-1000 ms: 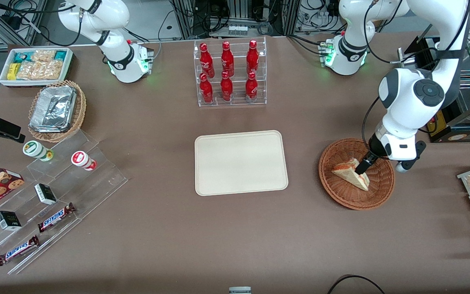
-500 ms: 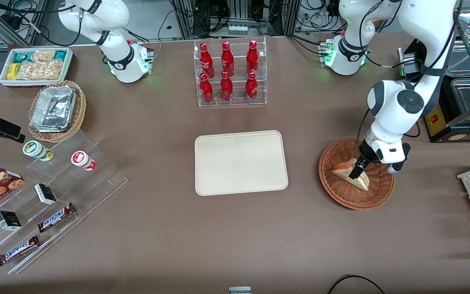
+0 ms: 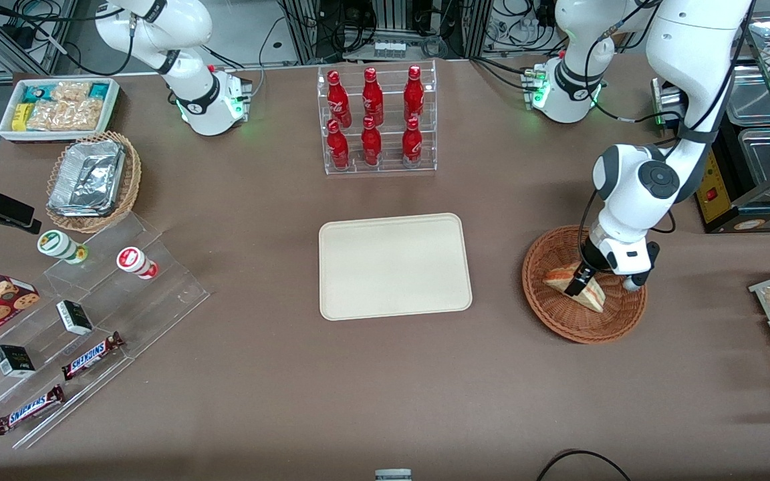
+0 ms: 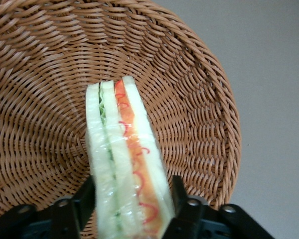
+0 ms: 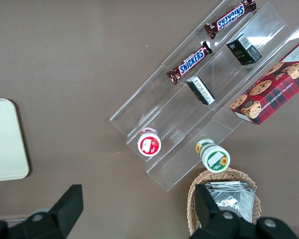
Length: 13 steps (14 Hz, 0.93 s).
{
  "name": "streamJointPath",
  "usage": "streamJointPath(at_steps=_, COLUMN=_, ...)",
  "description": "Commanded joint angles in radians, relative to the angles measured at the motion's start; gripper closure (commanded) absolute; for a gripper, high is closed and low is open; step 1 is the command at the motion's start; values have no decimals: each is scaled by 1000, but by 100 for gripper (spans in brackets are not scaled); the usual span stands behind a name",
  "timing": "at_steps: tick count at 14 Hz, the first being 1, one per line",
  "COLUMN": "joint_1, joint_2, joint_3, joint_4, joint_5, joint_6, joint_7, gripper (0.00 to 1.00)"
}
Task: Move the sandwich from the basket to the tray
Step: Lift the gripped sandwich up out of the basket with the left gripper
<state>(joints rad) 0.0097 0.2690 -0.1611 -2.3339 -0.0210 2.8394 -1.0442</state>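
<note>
Woven reddish-brown wicker formed the basket (image 3: 583,285), which sat on the brown table (image 3: 385,374) toward the working arm's end, well apart from the tray (image 3: 395,265). Inside the basket lay the sandwich (image 3: 575,286), a pale bread wedge standing on edge, its red-orange and green filling layers facing upward in the wrist view (image 4: 127,159). The gripper (image 3: 581,282) was down inside the basket over the sandwich. In the wrist view its two black fingers (image 4: 84,199) straddled the wedge, one on each bread face, at or very near the bread; whether they were actually pressing on it could not be told. The sandwich rested on the basket's (image 4: 199,99) woven floor, its narrow end pointing toward the rim.

The cream-beige tray lay flat at the middle of the table, level with the basket as seen by the front camera. Farther from the front camera than the tray stood a clear rack of red bottles (image 3: 375,120).
</note>
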Motion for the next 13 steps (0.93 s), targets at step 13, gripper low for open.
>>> streamJointPath(at_steps=13, joint_1=-173, joint_2=-28, joint_3=-164, joint_4=562, joint_5=132, joint_6=-815, joint_7=59, gripper=100)
